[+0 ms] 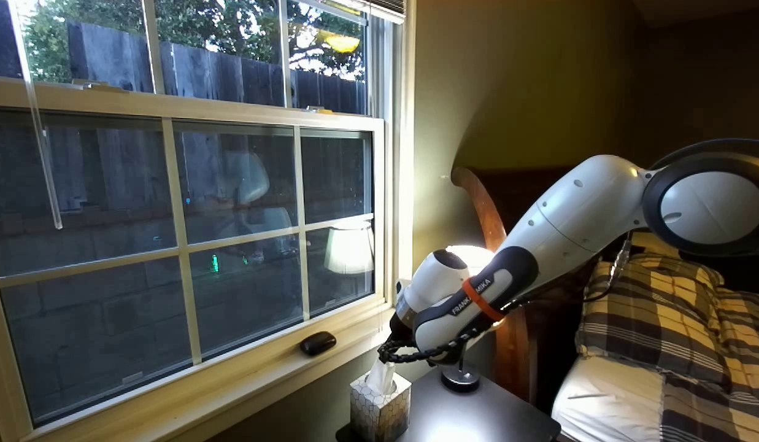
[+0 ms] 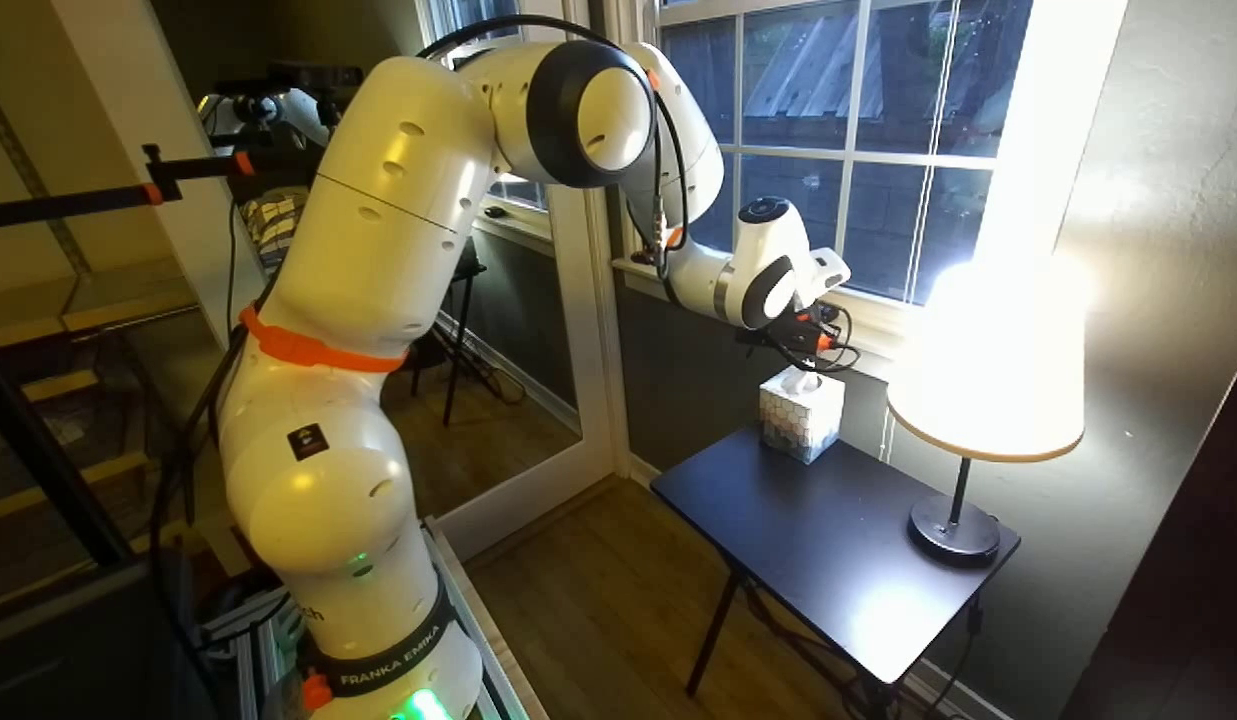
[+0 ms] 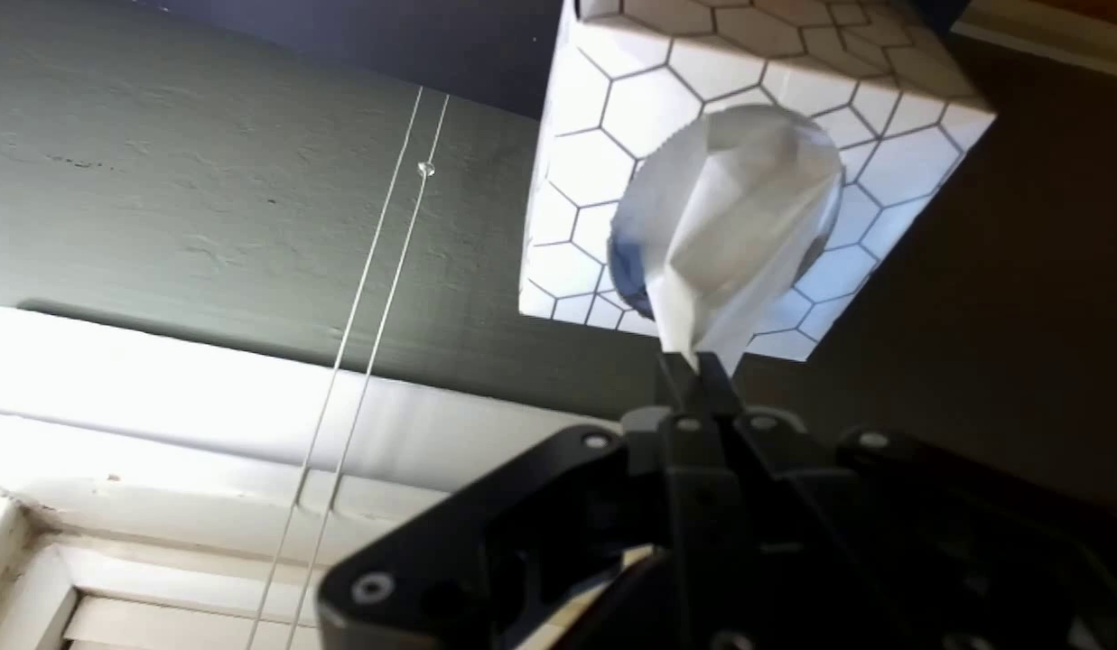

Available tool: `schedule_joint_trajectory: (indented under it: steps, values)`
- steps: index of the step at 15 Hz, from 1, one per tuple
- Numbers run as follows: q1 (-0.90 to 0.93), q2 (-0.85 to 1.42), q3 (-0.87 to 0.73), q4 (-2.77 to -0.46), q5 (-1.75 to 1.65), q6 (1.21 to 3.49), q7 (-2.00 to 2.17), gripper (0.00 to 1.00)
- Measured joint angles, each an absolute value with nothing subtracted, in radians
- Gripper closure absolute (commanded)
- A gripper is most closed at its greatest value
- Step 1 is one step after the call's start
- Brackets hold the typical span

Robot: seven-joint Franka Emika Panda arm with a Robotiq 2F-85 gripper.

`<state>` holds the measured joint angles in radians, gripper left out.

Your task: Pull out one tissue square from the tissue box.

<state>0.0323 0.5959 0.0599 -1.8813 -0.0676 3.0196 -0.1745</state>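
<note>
My claw (image 3: 698, 363) pinches the tissue (image 3: 743, 226) by its tip, its lower part inside the box (image 2: 801, 417) on the desk (image 2: 788, 525). A hasty pull might tear it; snagging inside might lift the box.

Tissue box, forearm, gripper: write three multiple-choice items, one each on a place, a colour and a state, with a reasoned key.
1. Where does the tissue box stand?
A) On the windowsill
B) On the table
C) On the bed

2. What colour is the strap round the forearm?
A) Orange
B) Green
C) Blue

3. How is the gripper?
A) Wide open
B) Shut on the lamp
C) Shut on the tissue square

1 B: an exterior view shows its base there.
2 A: orange shows against the white forearm.
3 C: in the wrist view the jaws meet, the tissue pinched at their tips.
</note>
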Motion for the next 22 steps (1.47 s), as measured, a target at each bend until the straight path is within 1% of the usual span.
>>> schedule_joint_trajectory:
  steps: [5, 9, 12, 16, 22]
  values:
    - [0.061, 0.580, 0.040, -1.881, -0.069, 3.017, -0.151, 1.00]
    - [0.193, 0.529, -0.113, -1.882, -0.092, 2.992, -0.026, 1.00]
    - [0.283, 0.467, -0.200, -1.885, -0.098, 2.918, 0.044, 1.00]
    - [0.310, 0.382, -0.206, -1.889, -0.167, 2.822, 0.141, 1.00]
    - [0.329, 0.272, -0.210, -1.905, -0.379, 2.662, 0.373, 1.00]
